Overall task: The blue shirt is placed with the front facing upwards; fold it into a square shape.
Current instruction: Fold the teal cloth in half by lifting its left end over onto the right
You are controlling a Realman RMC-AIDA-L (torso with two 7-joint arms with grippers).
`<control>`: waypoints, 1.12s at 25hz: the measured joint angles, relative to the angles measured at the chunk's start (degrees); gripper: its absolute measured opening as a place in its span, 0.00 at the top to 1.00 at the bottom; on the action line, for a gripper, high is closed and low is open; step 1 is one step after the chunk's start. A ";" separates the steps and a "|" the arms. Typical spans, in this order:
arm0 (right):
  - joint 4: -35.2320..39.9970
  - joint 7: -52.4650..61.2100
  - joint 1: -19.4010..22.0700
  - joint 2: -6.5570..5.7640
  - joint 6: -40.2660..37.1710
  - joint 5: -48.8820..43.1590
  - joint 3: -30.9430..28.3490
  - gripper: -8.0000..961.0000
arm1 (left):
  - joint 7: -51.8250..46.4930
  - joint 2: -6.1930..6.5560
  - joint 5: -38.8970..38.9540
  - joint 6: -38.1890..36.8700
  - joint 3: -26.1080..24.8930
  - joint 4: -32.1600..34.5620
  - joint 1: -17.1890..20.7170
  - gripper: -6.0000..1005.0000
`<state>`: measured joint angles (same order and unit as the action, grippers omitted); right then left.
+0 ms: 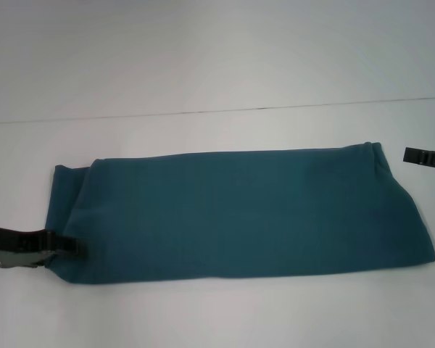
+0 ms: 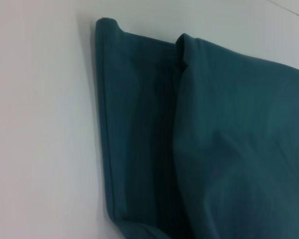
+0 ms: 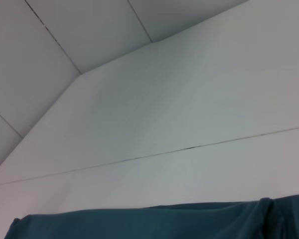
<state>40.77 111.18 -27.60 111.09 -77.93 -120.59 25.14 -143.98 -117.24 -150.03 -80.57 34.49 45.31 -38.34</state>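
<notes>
Left gripper: at shirt's near-left corner, touching the edge; finger state cannot be told. Right gripper: idle, just beside the far-right corner. Shirt: long band across table. Advice: pinch all layers, carry the end over squarely.

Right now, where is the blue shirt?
In the head view the blue shirt lies folded into a long band across the white table, with the left gripper at its left end and the right gripper just beyond its right end.
</notes>
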 joint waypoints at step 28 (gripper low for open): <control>-0.52 -0.25 0.22 0.36 0.86 0.00 0.00 0.05 | 0.06 -0.43 -0.09 2.33 3.83 1.67 0.36 0.98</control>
<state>40.26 110.93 -27.38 111.45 -77.07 -120.58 25.14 -143.93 -117.67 -150.12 -78.24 38.32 46.98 -37.98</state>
